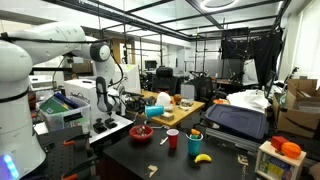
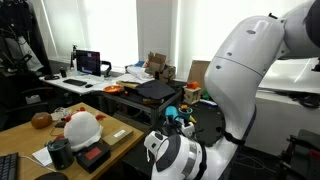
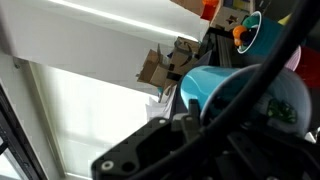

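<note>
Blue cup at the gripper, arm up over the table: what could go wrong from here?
1. The shut gripper seems to pinch the blue cup by its wall only, and the cup sits tilted in the wrist view. It may slip or twist out.
2. In an exterior view the bowl, red cup and banana crowd the table below. A dropped cup or a low pass could knock them.

We see the white robot arm (image 2: 250, 70) filling the right side, its wrist (image 2: 178, 155) low in the foreground. A teal cup (image 2: 172, 113) shows just above the wrist. At left, a wooden surface (image 2: 25, 140) carries a white domed object (image 2: 82, 127), a black cup (image 2: 62, 152) and a black box with a red patch on top. A lit monitor (image 2: 90, 62) stands behind.
</note>
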Robot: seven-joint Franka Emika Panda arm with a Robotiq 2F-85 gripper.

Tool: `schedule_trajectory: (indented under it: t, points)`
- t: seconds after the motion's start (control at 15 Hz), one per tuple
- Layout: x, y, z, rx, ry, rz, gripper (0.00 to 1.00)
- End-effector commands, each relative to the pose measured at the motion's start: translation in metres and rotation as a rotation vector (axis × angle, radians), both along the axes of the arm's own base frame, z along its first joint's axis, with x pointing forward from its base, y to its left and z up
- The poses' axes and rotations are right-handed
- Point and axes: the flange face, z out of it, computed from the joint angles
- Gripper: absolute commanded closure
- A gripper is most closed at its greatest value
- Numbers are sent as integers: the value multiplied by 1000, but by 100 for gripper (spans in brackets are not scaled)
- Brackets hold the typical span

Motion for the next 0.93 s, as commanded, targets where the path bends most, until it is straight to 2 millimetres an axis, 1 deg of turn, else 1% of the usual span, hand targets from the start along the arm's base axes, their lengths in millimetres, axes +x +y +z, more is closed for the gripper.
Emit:
schedule_trajectory:
  t: [0.0, 0.87]
  points:
    - [4, 3, 4, -36, 6, 3, 99]
    - [7, 4, 8, -80, -25, 39, 99]
